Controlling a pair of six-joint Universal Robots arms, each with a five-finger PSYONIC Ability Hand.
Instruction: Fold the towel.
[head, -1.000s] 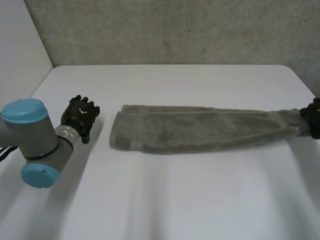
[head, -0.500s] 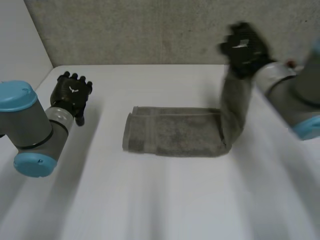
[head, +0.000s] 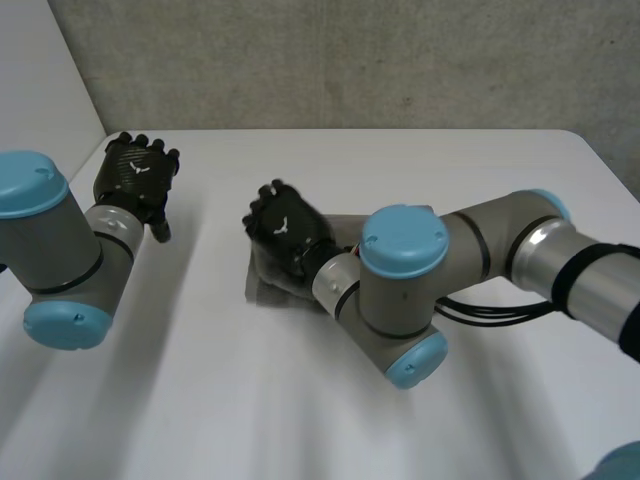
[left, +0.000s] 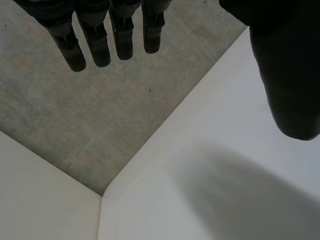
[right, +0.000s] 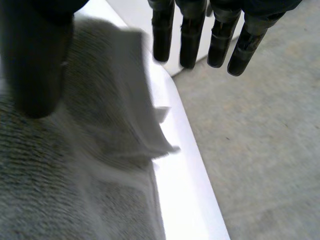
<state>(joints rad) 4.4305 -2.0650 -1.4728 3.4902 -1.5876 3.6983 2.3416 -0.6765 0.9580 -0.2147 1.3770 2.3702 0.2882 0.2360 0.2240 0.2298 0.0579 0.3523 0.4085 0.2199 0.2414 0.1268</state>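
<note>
The grey towel (head: 262, 284) lies on the white table (head: 460, 170), and my right arm hides most of it. My right hand (head: 285, 230) hovers over the towel's left end, where a folded-over flap (right: 132, 107) lies loose on the layer below (right: 60, 195). In the right wrist view its fingers (right: 190, 35) are straight and stand apart from the thumb (right: 35, 65), with no cloth pinched. My left hand (head: 138, 178) is raised over the table's far left corner, clear of the towel, its fingers (left: 100, 35) straight and its thumb (left: 287, 75) spread.
My right arm (head: 470, 250) reaches across the table's middle from the right. A grey concrete wall (head: 350, 60) runs behind the table and a white wall (head: 40, 90) stands at the left. The table's far edge (right: 175, 150) runs well beyond the towel.
My right hand carried the towel's right end up and over to the left end, then let it go. My left hand rose.
</note>
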